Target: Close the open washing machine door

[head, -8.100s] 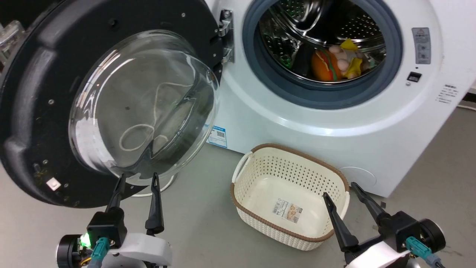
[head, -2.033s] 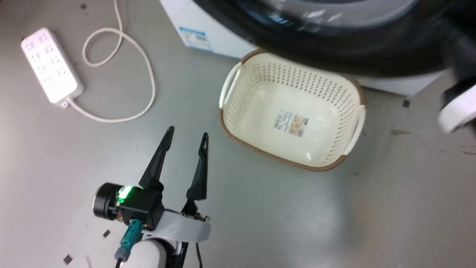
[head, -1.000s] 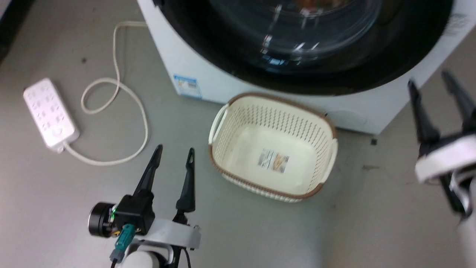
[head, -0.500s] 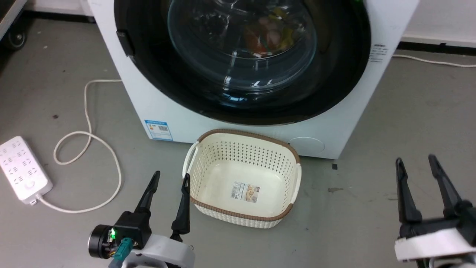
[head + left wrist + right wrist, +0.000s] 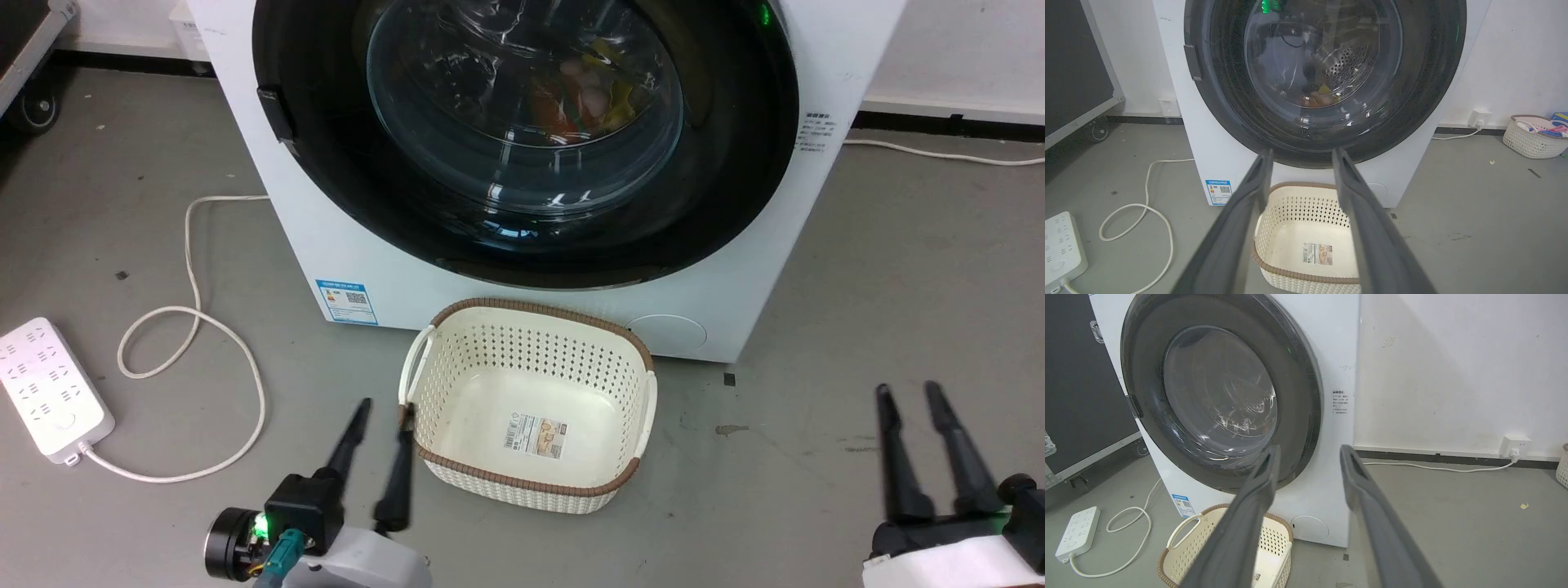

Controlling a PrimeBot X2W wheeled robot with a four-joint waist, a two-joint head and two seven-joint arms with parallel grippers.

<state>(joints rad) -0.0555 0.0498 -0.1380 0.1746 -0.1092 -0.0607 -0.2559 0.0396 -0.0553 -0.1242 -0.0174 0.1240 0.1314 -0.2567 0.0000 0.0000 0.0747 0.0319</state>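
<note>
The washing machine door (image 5: pixel 343 155) is a round glossy black ring with a clear glass bowl window, lying flush against the white machine front; it also appears in the left wrist view (image 5: pixel 1425 81) and the right wrist view (image 5: pixel 1143 375). Colourful items show through the glass inside the drum. My left gripper (image 5: pixel 384 410) is low at the left, open and empty, just left of the basket. My right gripper (image 5: pixel 906 392) is low at the right, open and empty, well away from the machine.
A cream perforated basket (image 5: pixel 457 351) with a brown rim stands on the floor right before the machine. A white power strip (image 5: pixel 49 392) and its looped cord (image 5: pixel 196 327) lie at the left. Another basket (image 5: pixel 1531 141) sits far right by the wall.
Eight seconds ago the door hung wide open; now it lies shut against the machine. The camera has pulled back. Both grippers sank lower in the picture, their fingers slightly closer together.
</note>
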